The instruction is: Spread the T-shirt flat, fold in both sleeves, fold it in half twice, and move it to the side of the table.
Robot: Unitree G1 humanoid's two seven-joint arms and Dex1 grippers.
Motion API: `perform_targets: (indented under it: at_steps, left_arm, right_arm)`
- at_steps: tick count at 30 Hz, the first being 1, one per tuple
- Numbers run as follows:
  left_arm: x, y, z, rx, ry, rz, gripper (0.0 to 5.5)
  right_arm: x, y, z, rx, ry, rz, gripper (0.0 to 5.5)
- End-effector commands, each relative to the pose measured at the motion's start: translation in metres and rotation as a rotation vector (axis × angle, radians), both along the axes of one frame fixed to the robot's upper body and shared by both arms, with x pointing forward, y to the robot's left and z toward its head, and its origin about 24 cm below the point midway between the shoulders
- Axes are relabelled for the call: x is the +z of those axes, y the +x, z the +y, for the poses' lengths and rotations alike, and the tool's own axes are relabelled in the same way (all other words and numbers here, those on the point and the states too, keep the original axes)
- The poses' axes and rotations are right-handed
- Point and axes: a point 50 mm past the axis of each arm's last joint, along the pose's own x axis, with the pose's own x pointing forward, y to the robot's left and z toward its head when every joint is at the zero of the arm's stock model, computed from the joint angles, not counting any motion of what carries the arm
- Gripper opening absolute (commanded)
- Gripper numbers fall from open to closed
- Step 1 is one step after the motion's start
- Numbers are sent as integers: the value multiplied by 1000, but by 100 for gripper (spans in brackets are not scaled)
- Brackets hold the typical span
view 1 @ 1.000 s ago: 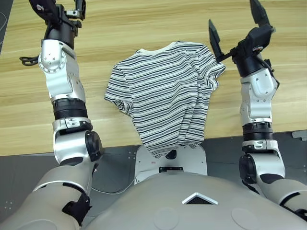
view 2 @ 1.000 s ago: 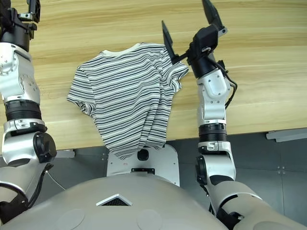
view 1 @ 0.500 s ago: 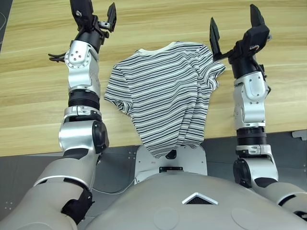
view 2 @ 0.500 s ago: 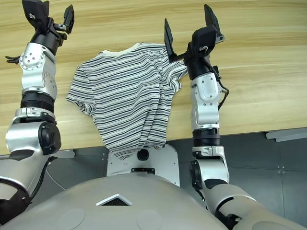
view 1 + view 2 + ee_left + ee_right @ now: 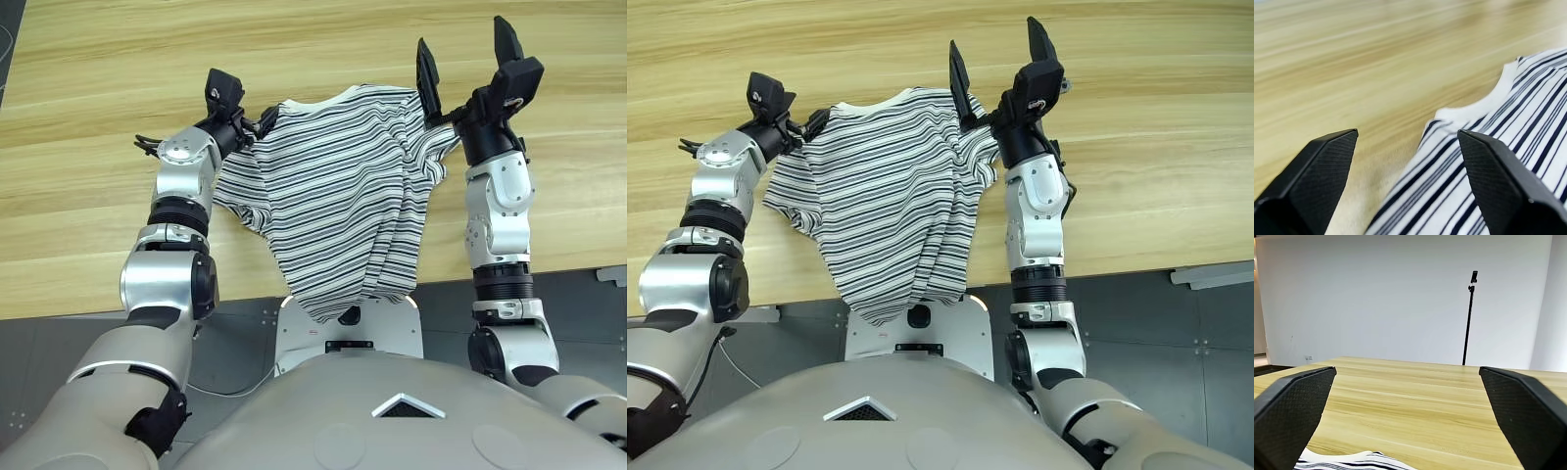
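Spreading not yet done: black-and-white striped cotton T-shirt [image 5: 338, 186] lies bunched on light wooden table [image 5: 98, 59], hem hanging over near edge. Left gripper [image 5: 245, 106] agape at shoulder beside collar, grasping nothing. Right gripper [image 5: 462, 39] agape above other shoulder, empty. Sleeve folds, both halvings, move aside all remain.

Table [image 5: 88, 69]: bare wood beyond the collar and on both sides of the T-shirt [image 5: 343, 196].
Obstacle: the T-shirt, bunched between the two arms, its hem hanging over the near edge.
Left gripper [image 5: 245, 108]: fingers apart, low at the shirt's left shoulder, one finger over the fabric.
Right gripper [image 5: 462, 41]: fingers wide apart, at the right shoulder.
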Motion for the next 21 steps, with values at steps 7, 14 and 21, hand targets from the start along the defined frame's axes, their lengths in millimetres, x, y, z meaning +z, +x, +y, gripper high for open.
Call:
perform_targets:
  at_steps: [7, 14, 21]
  left_arm:
    - [-27, -16, 7, -41, 172, 131, 349]
    - [-30, -20, 8, -67, 182, 135, 238]
    - [-36, -27, 10, -79, 139, 163, 130]
  right_arm:
    - [3, -4, 7, 19, 58, -13, 550]
    - [1, -3, 8, 8, 58, -14, 550]
    - [5, -2, 12, 12, 65, -29, 550]
